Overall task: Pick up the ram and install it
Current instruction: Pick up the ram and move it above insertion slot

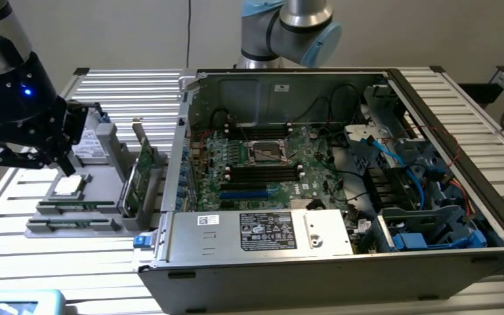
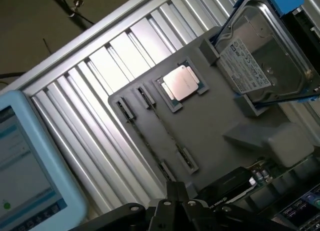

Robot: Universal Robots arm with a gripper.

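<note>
Hanging at the exterior view's left, the gripper (image 1: 60,164) has its fingers pressed together with nothing pinched between them; it hovers just above a gray tray (image 1: 99,195) on the slatted table (image 1: 129,92), touching none of the tray's parts; beneath it a square processor chip (image 1: 68,186) sits in its recess, and nearer the camera the ram (image 1: 73,206), a thin green strip, stands on edge in the tray's front holders, apart from the gripper; behind the chip a hard drive (image 1: 90,141) leans in its cradle; further right a green expansion card (image 1: 142,174) stands upright at the tray's edge; right again lies the open computer case (image 1: 287,82), its motherboard (image 1: 314,157) showing black and blue memory slots (image 1: 261,174) near the middle.
</note>
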